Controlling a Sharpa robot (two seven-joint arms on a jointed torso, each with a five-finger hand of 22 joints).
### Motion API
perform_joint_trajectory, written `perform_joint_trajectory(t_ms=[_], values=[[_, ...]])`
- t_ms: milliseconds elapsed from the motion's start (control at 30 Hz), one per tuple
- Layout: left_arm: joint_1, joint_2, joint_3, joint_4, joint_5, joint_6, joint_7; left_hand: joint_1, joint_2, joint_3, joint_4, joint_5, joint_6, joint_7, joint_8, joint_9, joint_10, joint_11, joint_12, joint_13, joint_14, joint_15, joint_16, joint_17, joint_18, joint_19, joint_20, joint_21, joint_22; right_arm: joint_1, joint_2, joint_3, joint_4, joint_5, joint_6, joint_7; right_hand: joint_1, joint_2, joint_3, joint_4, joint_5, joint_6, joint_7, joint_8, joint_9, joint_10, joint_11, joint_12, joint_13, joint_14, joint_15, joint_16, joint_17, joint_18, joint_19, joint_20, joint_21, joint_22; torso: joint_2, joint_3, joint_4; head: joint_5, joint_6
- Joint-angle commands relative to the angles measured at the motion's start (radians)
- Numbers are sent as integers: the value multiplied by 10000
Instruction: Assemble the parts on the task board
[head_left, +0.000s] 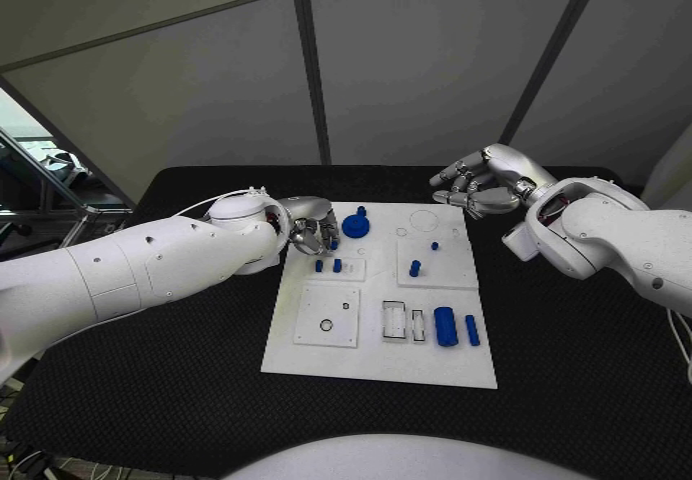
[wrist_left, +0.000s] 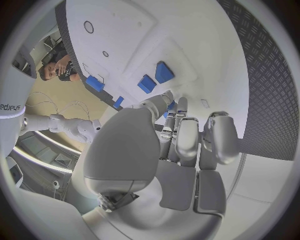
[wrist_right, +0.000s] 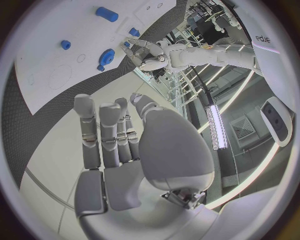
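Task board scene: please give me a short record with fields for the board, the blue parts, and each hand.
board: white task board lying flat on the black table
round part: blue disc near the board's far edge, left of centre
near parts: two blue cylinders lying side by side
standing parts: blue peg upright in a raised plate
left hand: left hand over the board's far-left edge, holds a small blue peg
right hand: right hand beyond the far edge, empty

1. The head view looks steeply down on the flat white rectangular task board from above.
2. Each wrist view looks along its own silver hand, close behind it.
3. All three views share that board.
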Motion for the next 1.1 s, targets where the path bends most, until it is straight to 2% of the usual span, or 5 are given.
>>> perform_joint_trajectory(t_ms=[33,400,700,1000,1100], values=[[3,3,2,-14,58,28,-125,-149,8,-2,-22,0,-285,-7,-164,-77,-60,-53,-87,-21,86,-27,45,-21,-141,-52,37,-62,775,19,-8,6,4,-132,-24,72,5,1,53,4,52,48,48,-41,-6,-27,-4,3,-44,70,25,-122,-65,135,41,7,-91,-38,4,-7,-10,11,15],[3,-92,13,7,69,-299,-242,-258,-60,-270,-23,0,-1396,6,-376,-125,-124,-10,-363,-60,76,-4,91,-90,-110,-110,49,-281,687,19,-88,5,41,-1878,847,-1541,-40,-197,93,53,-241,-27,89,-76,-5,-800,65,-1117,-847,65,67,-383,-167,143,56,34,-234,-115,7,-23,1,-12,27],[2,-632,447,331,436,-596,73,-190,30,-309,-41,14,-1013,79,-178,-42,-108,11,-429,-56,71,13,116,-114,-104,-108,65,-331,673,11,-213,1,175,-4928,1404,-2643,566,-288,1000,-381,-1156,425,-56,-1,13,-371,25,-3710,-3238,509,21,461,578,-204,1265,-50,1485,1674,-3,3,-12,-154,95],[12,-1618,762,912,4610,-1866,2156,-504,78,-386,135,-15,-184,328,186,16,-302,264,-575,-97,-188,241,-154,-688,217,-843,231,-2128,-290,-203,-137,-31,303,-6953,922,-2569,408,-461,1332,-483,-1578,443,-33,-245,-26,-397,125,-4907,-4437,697,90,1616,1571,-408,1741,10,2402,2657,-5,15,1,-545,226],[15,-1895,785,1066,6955,-2302,3376,-636,145,-738,231,-25,-127,407,179,-37,-439,348,-585,-98,-1149,314,-1420,-2744,602,-1818,333,-4310,-1490,-299,-48,-61,290,-7409,868,-2640,378,-521,1380,-518,-1679,375,-15,-343,-34,-372,162,-5094,-4683,743,115,1950,1855,-456,1871,37,2640,2906,-5,5,4,-578,253]])
